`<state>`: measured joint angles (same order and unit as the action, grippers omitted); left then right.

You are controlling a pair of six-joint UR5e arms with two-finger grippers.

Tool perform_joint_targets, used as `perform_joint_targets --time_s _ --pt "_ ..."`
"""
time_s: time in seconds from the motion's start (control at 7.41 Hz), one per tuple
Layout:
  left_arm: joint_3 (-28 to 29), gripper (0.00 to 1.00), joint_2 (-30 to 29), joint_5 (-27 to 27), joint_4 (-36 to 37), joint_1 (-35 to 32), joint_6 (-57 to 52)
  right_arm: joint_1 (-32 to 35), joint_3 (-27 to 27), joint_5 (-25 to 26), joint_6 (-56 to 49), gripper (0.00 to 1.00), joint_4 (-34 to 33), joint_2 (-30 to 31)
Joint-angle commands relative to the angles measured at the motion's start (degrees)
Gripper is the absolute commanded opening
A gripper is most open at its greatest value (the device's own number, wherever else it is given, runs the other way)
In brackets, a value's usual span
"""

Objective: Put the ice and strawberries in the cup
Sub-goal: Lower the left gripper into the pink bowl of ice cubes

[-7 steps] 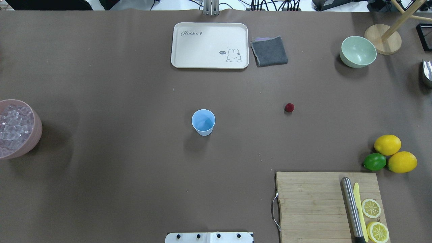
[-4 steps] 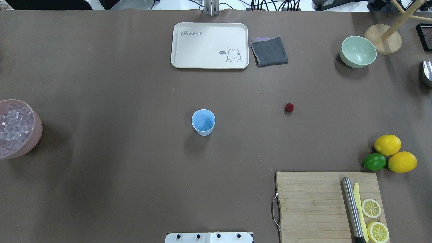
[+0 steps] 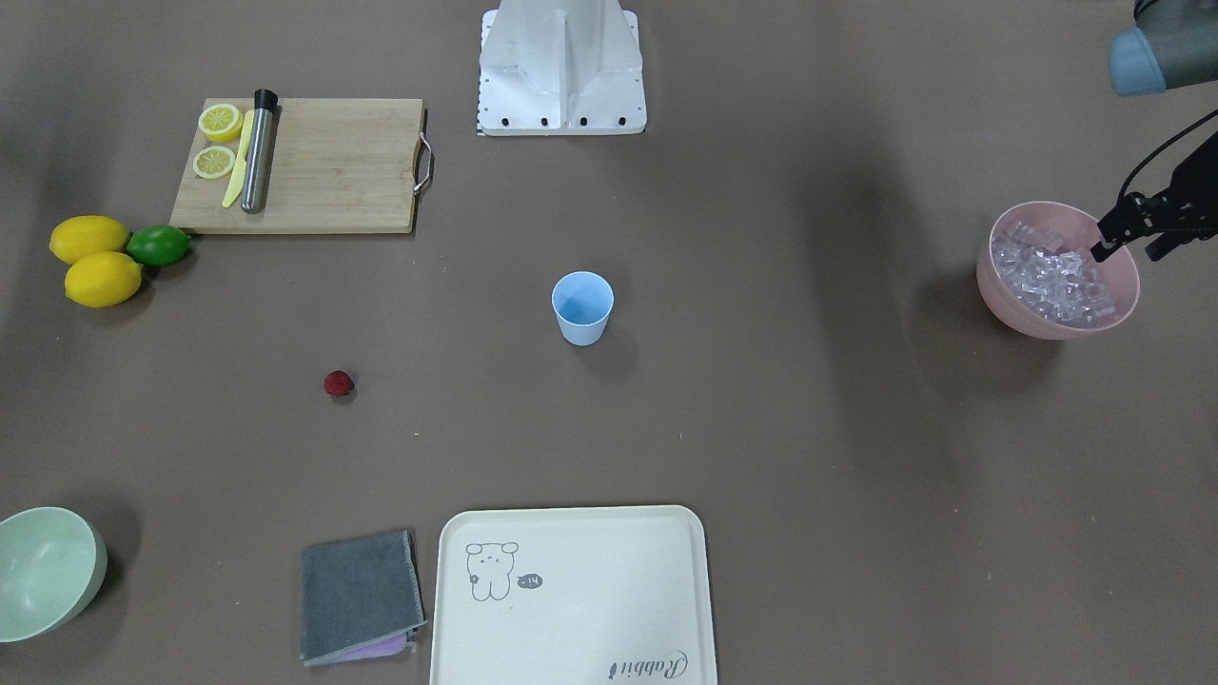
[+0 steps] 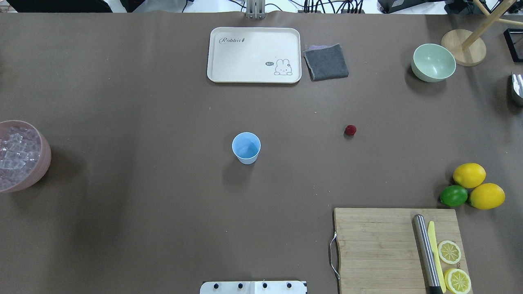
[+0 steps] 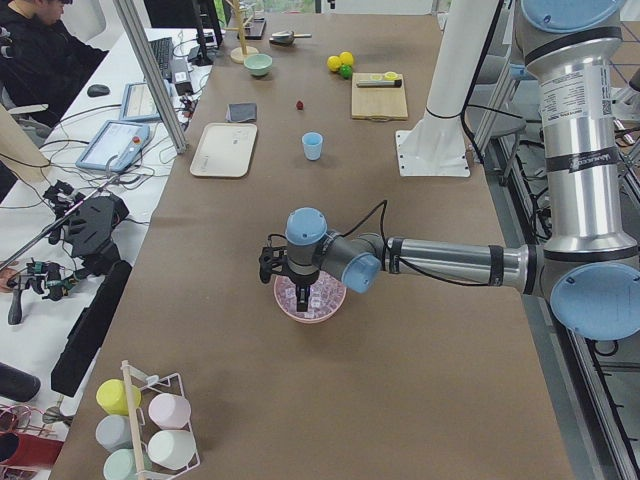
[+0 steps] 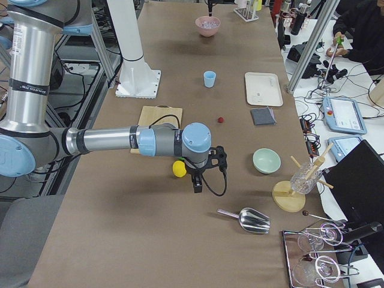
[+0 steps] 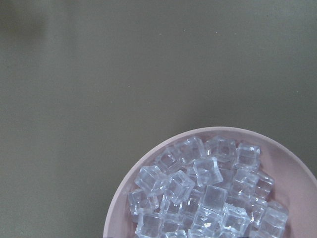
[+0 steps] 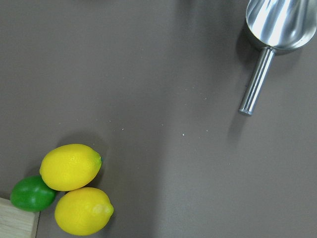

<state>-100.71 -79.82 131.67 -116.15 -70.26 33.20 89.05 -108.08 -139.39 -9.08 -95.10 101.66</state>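
- Far left: the pink bowl (image 4: 43, 169) sits on the bench (image 4: 143, 102), heaped with ice (image 4: 16, 151), inside the left arm's reach.
- Left arm: forearm stretched level, wrist turned down, left gripper (image 5: 302, 290) directly over the ice. Its fingers are apart.
- Centre: the cup (image 4: 246, 148) stands upright and looks empty, likely placed where either arm can drop into it.
- Right of centre: the strawberry (image 4: 350, 130) lies loose, well apart from the cup.
- Far right: right arm level, right gripper (image 6: 197, 183) pointing down near the lemons (image 8: 72, 166). Finger state unreadable.
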Motion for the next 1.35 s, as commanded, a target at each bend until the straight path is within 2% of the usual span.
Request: perform_joint_targets --time_s 0.0,0.54,0.68,1.22 --pt "0.1 0.71 0.0 0.0 -0.3 0.7 0.0 0.0 0.1 0.0 -0.1 1.0 0.0 0.0" --pt "1.6 0.71 -0.1 -0.1 -0.4 3.1 0.1 0.0 0.0 -0.1 -0.1 1.0 0.0 0.4" --pt "2.0 0.67 -0.3 -0.1 -0.5 3.2 0.0 0.0 0.1 -0.1 -0.1 1.0 0.0 0.4" --pt "2.6 0.66 -0.7 -0.1 -0.5 4.4 0.1 0.0 0.0 -0.1 -0.1 1.0 0.0 0.4"
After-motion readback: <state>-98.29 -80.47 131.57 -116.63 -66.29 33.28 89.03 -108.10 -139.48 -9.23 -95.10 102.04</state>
